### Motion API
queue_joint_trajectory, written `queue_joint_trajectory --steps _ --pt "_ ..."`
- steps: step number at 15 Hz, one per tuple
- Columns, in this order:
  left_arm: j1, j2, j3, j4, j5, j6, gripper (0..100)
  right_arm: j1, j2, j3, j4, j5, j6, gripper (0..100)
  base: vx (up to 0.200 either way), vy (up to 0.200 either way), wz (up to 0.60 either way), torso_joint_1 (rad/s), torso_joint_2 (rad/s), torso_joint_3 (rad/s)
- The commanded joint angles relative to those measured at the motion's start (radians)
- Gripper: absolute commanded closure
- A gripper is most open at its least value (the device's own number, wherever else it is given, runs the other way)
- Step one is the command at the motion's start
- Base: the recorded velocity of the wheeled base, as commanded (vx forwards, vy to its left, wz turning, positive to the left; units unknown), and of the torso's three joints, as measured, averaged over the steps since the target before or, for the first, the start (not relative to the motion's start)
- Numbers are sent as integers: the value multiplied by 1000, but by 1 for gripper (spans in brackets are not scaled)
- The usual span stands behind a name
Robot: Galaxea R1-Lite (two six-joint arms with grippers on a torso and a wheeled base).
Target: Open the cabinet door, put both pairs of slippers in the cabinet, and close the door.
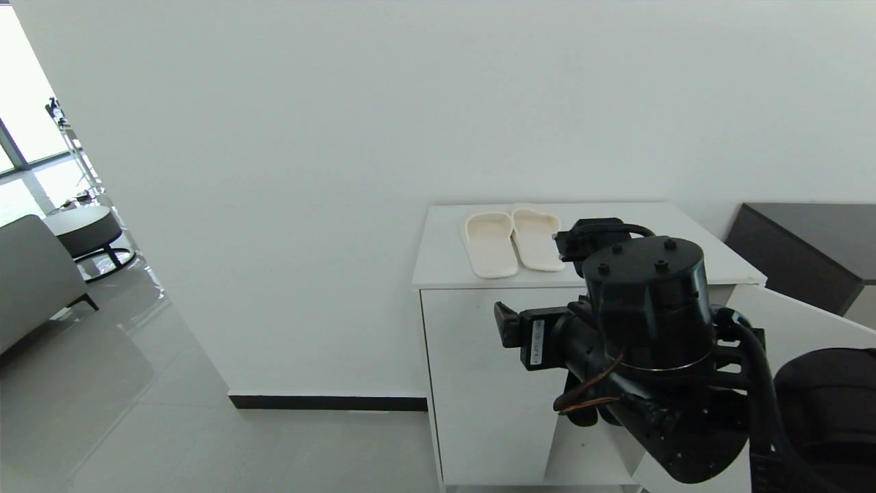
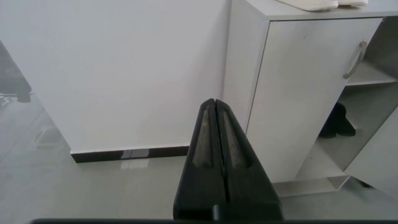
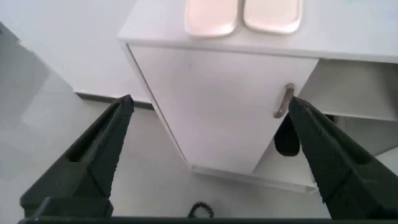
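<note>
The right pincer [image 3: 210,102] is wide open and holds nothing. Beyond it, white slippers [image 3: 210,15] lie on the cabinet [image 3: 186,81]. The left pincer [image 2: 216,134] is closed, empty. A dark thing [image 3: 287,140], maybe slippers, sits inside.

Matte black arm had fat cylindrical joint housing [image 1: 647,301]; round black screw heads [image 1: 669,242] studded flat top, thin metallic ring circled base. Small white printed label [image 1: 537,340] sat on side bracket. Thin brown cable [image 1: 588,394] ran beneath, thick black hose [image 1: 756,370] alongside. Left gripper [image 2: 215,106] was black, tapered, with grey ribbed pads [image 2: 202,146]. Right gripper [image 3: 210,101] had black wedge-shaped fingers [image 3: 93,155].
</note>
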Motion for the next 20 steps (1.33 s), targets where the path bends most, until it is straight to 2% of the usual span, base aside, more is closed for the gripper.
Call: queue_joint_trajectory --steps 1,9,13,20 --pt "1 1 2 0 0 3 100 -24 37 3 -5 -1 -3 0 0 0 0 0 0 0" --pt "1 1 2 0 2 2 100 -73 113 -3 -51 8 -12 0 200 0 0 4 0 2" --pt "1 1 2 0 2 0 100 -111 168 -69 -88 28 -67 0 200 0 0 2 2 0" --pt "1 1 0 0 2 -3 100 -165 263 -171 -88 73 -86 0 0 0 0 0 0 0"
